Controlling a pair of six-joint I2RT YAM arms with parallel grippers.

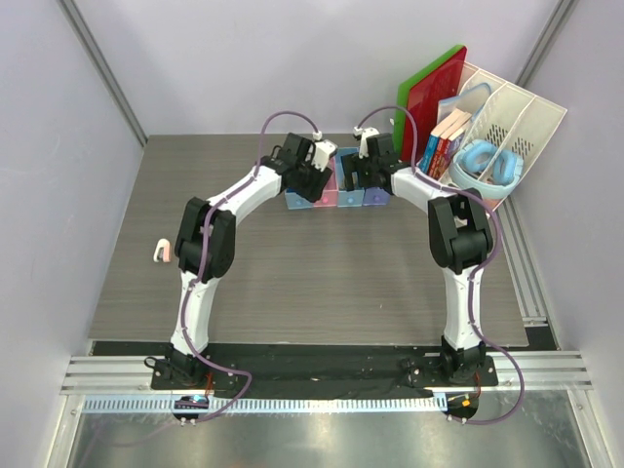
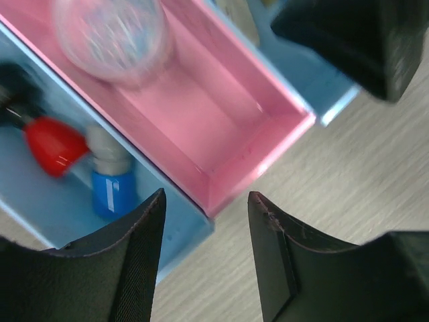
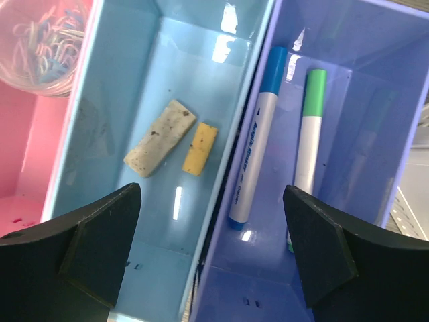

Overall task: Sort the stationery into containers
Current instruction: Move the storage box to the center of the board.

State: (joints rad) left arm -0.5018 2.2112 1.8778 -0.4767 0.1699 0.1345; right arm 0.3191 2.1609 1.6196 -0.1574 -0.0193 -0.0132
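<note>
Four trays stand in a row at the back: blue [image 1: 295,201], pink [image 1: 322,199], light blue [image 1: 349,197], lavender [image 1: 376,198]. My left gripper [image 2: 204,201] is open and empty above the near corner of the pink tray [image 2: 221,114], which holds a clear tub of clips [image 2: 110,37]. The blue tray [image 2: 60,215] holds a red-black cylinder [image 2: 50,144] and a blue cylinder [image 2: 110,188]. My right gripper [image 3: 211,201] is open and empty over the wall between the light blue tray [image 3: 114,87] and the lavender tray [image 3: 375,80]. An eraser [image 3: 159,137] and a yellow piece [image 3: 200,148] lie in the light blue tray. A blue-tipped marker [image 3: 256,144] and a green-tipped pen [image 3: 310,131] lie in the lavender one. A pinkish-white roll [image 1: 163,251] lies alone at the table's left.
A white slotted file rack [image 1: 507,122] with books [image 1: 444,141] and light-blue headphones [image 1: 487,166] stands at the back right, with red and green boards [image 1: 434,83] beside it. Both wrists crowd together over the trays.
</note>
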